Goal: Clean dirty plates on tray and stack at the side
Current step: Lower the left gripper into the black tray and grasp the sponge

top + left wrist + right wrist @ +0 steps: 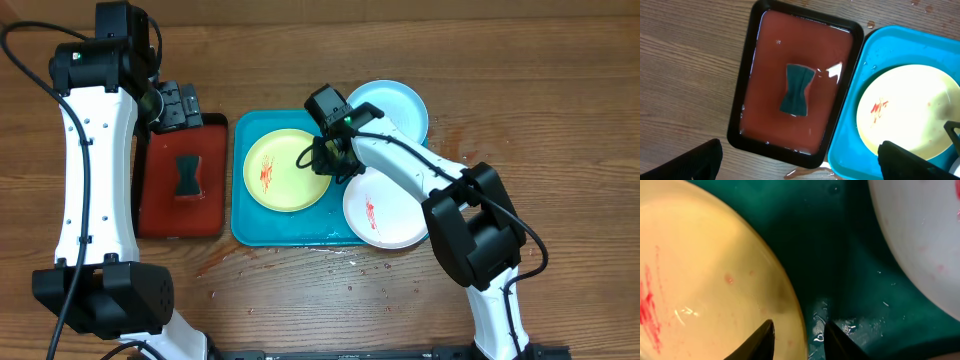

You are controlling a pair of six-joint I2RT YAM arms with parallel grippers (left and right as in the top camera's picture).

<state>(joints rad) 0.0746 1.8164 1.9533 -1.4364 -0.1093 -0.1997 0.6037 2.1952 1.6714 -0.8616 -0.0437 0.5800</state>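
While the right hand (pixel 799 325) straddles the rim of the green plate (pixel 285 170) on the tray (pixel 245 225), jaws apart, it should seat deeper before closing; the left hand (pixel 800 160) hangs open above the sponge (pixel 797 90).

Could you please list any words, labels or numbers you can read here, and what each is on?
None: no readable text on the lime-green plate, white plate, cyan plate, blue tray, red tray or sponge. The red marks on the plates are smears, not writing.

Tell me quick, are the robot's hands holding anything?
Left hand: open, holding nothing.
Right hand: straddling the rim of the lime-green plate; cannot tell if it grips.
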